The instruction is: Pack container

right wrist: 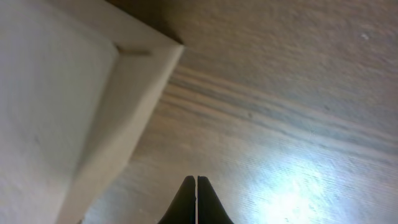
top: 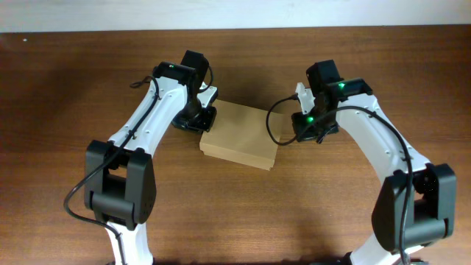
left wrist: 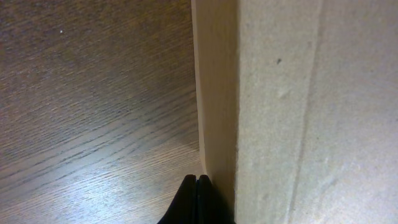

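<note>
At the left of the wooden table (top: 66, 88), the left arm (top: 143, 125) is seen reaching toward the far middle. The left gripper (left wrist: 198, 182) is held fully closed on nothing, its black tips pressed together just beside the left side wall of the container (top: 241, 134); whether that wall is touched cannot be told. The container (a plain tan cardboard box, its flap lid lying flat and shut) is set at the middle of the table, slightly turned, between the two wrists. At the right, the right arm (top: 379, 140) is bent in toward the box's right end. The right gripper (right wrist: 197, 183) is likewise closed and empty, and is held over bare wood near the container's corner, apart from it.
</note>
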`<state>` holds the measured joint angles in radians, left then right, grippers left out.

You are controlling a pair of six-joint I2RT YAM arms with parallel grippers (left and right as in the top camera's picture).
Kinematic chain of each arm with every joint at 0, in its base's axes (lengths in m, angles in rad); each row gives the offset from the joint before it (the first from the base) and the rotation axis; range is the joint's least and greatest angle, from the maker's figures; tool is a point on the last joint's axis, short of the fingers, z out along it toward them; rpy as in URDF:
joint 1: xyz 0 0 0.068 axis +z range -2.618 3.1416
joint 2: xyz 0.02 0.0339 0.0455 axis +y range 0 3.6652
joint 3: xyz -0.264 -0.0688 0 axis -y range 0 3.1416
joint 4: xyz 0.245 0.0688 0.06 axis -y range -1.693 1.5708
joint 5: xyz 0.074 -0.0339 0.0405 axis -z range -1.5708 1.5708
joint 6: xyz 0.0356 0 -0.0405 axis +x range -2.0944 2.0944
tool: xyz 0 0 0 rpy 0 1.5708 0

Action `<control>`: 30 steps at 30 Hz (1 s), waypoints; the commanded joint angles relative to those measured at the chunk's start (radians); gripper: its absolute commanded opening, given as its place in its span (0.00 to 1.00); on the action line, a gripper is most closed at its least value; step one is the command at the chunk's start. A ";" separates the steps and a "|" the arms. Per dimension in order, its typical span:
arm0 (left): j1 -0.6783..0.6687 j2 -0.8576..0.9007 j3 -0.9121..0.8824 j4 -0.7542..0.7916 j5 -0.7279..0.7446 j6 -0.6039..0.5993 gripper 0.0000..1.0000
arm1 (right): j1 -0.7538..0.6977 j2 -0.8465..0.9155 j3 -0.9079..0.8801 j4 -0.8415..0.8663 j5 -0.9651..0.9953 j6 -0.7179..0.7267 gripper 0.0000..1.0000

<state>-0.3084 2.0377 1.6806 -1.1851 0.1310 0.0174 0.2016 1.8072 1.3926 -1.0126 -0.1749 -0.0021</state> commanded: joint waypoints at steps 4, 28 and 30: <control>0.000 0.006 -0.001 0.002 -0.033 -0.010 0.01 | 0.002 0.054 -0.009 0.069 -0.095 0.003 0.04; 0.149 0.006 0.003 0.014 -0.114 -0.002 0.02 | 0.029 0.064 0.001 0.246 -0.235 0.003 0.04; 0.151 0.006 0.003 0.014 -0.121 -0.002 0.01 | 0.029 0.064 0.012 0.255 -0.244 0.003 0.04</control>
<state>-0.1627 2.0377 1.6806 -1.1667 0.0246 0.0174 0.2207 1.8641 1.3895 -0.7662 -0.3538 -0.0002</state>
